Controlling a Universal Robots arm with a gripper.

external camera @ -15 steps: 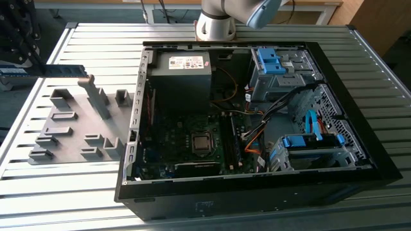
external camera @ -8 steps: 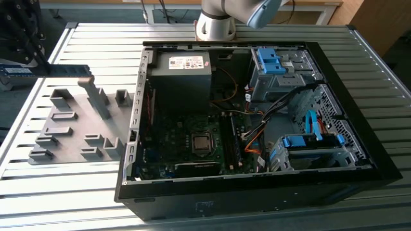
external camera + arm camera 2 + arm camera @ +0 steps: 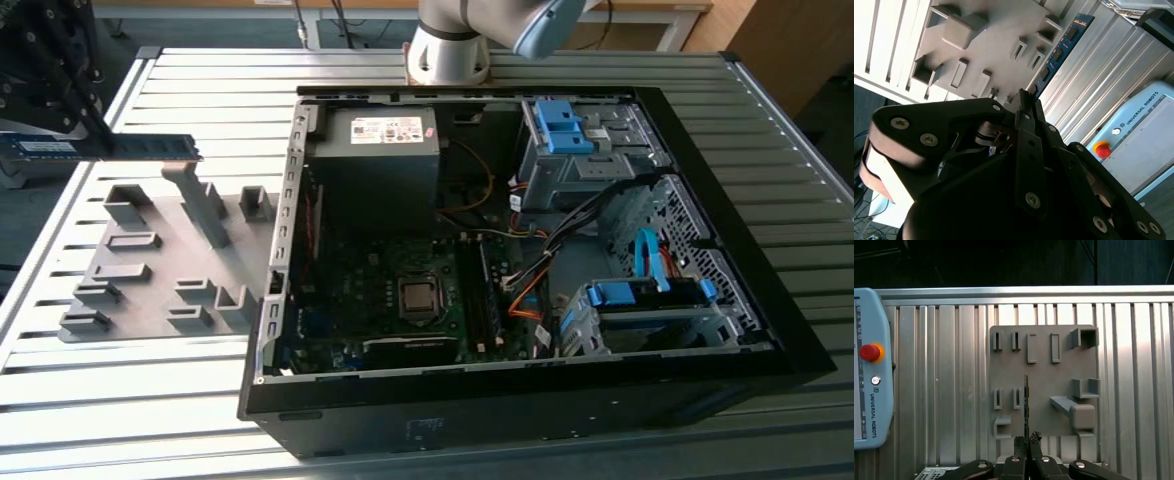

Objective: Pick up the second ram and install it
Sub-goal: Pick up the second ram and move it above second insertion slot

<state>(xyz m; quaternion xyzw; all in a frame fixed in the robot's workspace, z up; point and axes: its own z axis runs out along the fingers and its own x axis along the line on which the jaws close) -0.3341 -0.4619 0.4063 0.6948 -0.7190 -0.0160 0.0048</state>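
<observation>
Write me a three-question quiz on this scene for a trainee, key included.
1. True or false: the second ram sits seated inside the computer case.
2. What does the pincer grip? A) a blue cable B) the second ram C) a grey block
3. In the first wrist view, what lies beyond the ram's far end?
Key: 1 false; 2 B; 3 the grey holder tray.
</observation>
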